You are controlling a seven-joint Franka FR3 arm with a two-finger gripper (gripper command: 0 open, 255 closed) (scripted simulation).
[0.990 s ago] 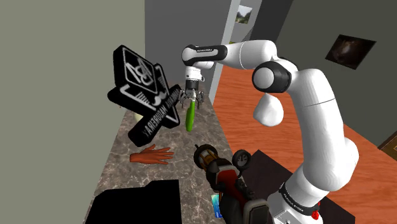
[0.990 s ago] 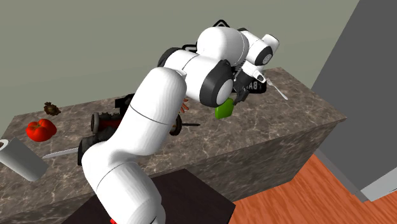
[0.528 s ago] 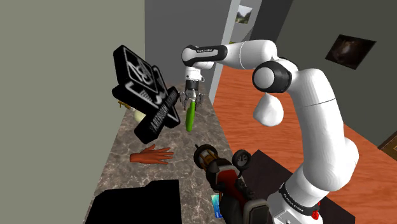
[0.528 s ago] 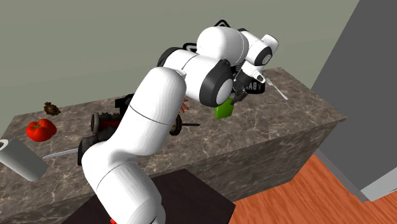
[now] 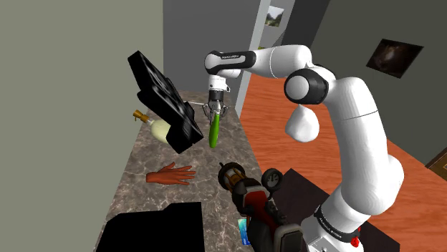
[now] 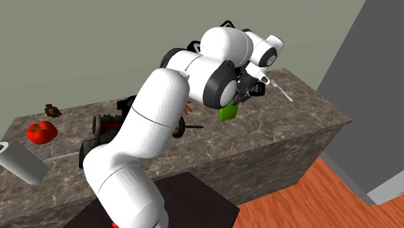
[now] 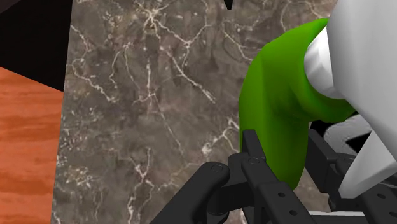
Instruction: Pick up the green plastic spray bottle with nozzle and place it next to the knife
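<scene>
The black sign (image 5: 163, 89) behind me has swung from face-on to nearly edge-on. My gripper (image 5: 215, 114) has stayed put, clamped on the green spray bottle (image 5: 213, 133). The bottle still stands between my fingers on the marble counter (image 5: 140, 161). In the wrist view my fingers clasp its green body just under the white nozzle (image 7: 327, 63). The step in hand, I judge, is the grasp. I should keep the grip firm, lift the bottle high over the clutter, and travel along the counter toward the grey blade I take for the knife (image 6: 61, 155). It lies well apart from me, at the second exterior view's left. There I should lower the bottle just beside it.
</scene>
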